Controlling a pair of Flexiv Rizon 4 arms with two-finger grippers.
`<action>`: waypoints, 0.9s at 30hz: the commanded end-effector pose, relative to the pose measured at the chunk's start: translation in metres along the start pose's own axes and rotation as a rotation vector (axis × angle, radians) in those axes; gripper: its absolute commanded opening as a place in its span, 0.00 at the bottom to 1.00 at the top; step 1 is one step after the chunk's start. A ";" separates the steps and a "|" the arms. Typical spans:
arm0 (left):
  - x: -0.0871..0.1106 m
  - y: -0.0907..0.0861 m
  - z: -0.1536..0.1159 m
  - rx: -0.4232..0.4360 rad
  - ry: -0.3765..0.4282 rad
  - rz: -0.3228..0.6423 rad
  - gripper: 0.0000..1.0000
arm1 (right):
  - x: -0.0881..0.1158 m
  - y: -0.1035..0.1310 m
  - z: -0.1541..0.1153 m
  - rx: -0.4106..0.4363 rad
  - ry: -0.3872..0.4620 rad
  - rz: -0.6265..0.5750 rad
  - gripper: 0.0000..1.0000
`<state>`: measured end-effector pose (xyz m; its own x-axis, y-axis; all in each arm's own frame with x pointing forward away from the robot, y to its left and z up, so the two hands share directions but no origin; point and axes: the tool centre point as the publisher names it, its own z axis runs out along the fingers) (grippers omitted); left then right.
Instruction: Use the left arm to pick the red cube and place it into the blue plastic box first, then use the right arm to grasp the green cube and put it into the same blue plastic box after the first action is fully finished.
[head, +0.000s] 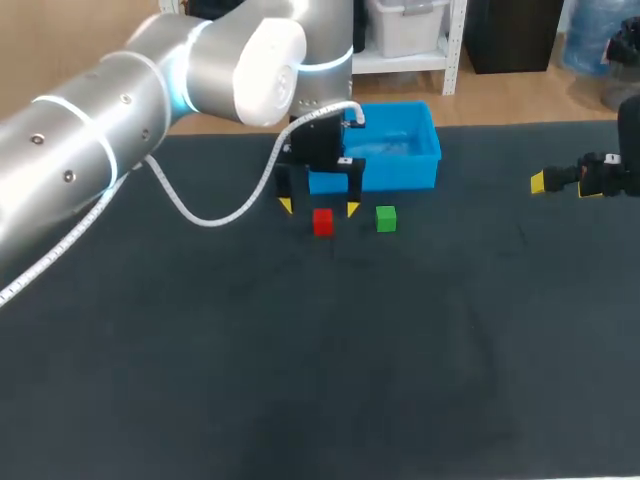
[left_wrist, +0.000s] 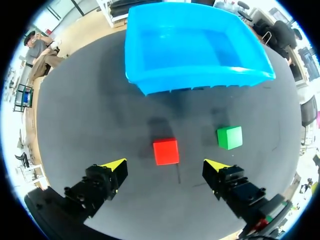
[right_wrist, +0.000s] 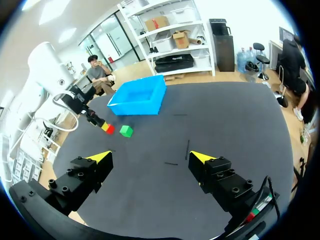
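The red cube (head: 322, 221) lies on the dark table just in front of the blue plastic box (head: 400, 150), with the green cube (head: 386, 218) beside it to the right. My left gripper (head: 318, 207) hangs open over the red cube; in the left wrist view the red cube (left_wrist: 166, 151) sits just ahead of the gap between the left gripper (left_wrist: 167, 165) and its yellow tips, the green cube (left_wrist: 229, 137) off to one side, the empty blue box (left_wrist: 150, 75) beyond. My right gripper (head: 560, 185) hovers open at the table's right. The right wrist view shows the right gripper (right_wrist: 150, 157) open, far from both cubes (right_wrist: 126, 131).
The left arm's white cable (head: 215, 210) loops down beside the left gripper, to the left of the red cube. The dark table surface (head: 320, 360) stretches in front of the cubes toward the near edge.
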<state>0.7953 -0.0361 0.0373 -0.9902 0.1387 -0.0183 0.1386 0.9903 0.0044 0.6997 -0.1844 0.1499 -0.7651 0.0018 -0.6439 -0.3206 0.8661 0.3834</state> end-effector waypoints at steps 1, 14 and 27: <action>-0.006 -0.001 0.002 -0.002 0.012 0.002 1.00 | 0.000 0.000 0.000 0.000 0.001 0.000 1.00; 0.000 0.000 0.015 -0.014 -0.013 0.022 1.00 | 0.000 0.000 0.000 0.000 0.001 0.000 1.00; 0.003 0.000 0.024 -0.024 -0.029 -0.001 1.00 | 0.000 0.000 0.000 0.000 0.001 0.000 1.00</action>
<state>0.7960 -0.0370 0.0147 -0.9890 0.1430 -0.0377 0.1419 0.9894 0.0296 0.6997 -0.1844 0.1499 -0.7651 0.0018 -0.6440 -0.3206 0.8661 0.3834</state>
